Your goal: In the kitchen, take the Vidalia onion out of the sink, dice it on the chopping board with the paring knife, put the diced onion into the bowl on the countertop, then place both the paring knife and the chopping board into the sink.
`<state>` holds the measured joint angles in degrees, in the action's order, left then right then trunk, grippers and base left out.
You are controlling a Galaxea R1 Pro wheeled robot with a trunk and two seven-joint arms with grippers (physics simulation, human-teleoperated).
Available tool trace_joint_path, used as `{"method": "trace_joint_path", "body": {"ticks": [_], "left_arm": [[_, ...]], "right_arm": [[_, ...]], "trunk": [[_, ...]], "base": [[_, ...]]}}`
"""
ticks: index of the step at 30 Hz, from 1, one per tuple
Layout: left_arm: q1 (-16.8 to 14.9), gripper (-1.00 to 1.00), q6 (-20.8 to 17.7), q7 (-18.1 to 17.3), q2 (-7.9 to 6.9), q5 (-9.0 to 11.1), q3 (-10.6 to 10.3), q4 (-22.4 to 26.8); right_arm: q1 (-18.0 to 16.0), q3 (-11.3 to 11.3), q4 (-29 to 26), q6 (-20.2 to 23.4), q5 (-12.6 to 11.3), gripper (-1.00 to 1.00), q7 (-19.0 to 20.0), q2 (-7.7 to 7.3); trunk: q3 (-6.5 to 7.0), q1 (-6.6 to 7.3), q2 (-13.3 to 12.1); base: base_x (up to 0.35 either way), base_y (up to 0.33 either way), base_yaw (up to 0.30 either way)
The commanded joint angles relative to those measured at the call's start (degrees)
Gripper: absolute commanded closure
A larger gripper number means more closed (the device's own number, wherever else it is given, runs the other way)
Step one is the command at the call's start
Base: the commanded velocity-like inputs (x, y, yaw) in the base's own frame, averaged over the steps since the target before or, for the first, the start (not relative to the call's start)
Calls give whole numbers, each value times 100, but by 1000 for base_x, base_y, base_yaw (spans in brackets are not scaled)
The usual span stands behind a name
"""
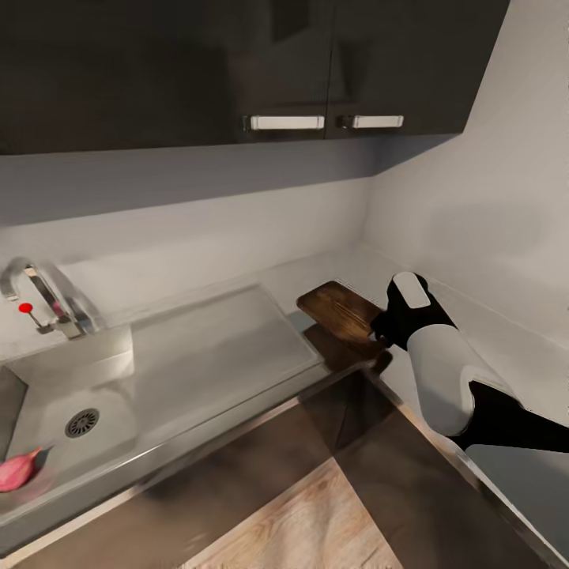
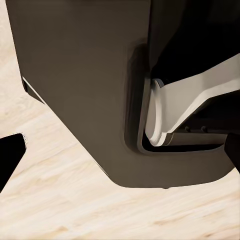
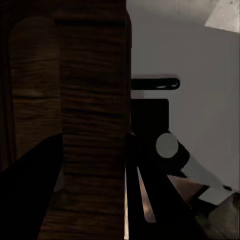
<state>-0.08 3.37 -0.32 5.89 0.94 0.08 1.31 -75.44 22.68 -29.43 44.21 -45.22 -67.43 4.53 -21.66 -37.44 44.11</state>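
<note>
Onion, pinkish-red and pointed at one end, lay in the near left corner of the sink, just beside the round drain, well apart from the right jaws. The bent chrome tap with its small red knob stood at the back of the basin, nearer to those jaws than the onion was.

The chopping board, dark brown with visible grain, sat tilted at the far end of the grey surface, near the corner of the walls. The right jaws were at the board's near edge, and the black wrist and white forearm reached in from the right. In the right wrist view the board stood close against the camera, its edge running between dark finger shapes, so the jaws appeared to pinch the board, though the contact itself was too dark to make out fully.

In the left wrist view a dark grey panel and a white curved part of the robot hung over pale wooden floor; a black finger tip showed at the edge, and I could not tell whether the left jaws were spread or pressed together.

Dark wall cabinets with two pale bar handles hung above the surface.
</note>
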Motion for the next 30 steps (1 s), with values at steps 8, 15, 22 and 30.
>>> {"method": "trace_joint_path", "body": {"ticks": [8,15,22,30], "left_arm": [[-1,-100,14,-3,0,7,-5,1],[-1,-100,14,-3,0,7,-8,1],[-1,-100,14,-3,0,6,-8,1],[-1,-100,14,-3,0,6,-8,1]], "right_arm": [[-6,18,-44,372,-13,100,-33,5],[-6,-172,-53,394,-13,100,-33,6],[-6,-357,-53,393,-13,100,-26,8],[-6,-369,-54,394,-11,100,-28,5]], "trunk": [[-7,2,6],[-7,2,6],[-7,2,6],[-7,2,6]], "base": [[-268,214,0],[-268,216,0],[-242,211,0],[-224,200,85]]}}
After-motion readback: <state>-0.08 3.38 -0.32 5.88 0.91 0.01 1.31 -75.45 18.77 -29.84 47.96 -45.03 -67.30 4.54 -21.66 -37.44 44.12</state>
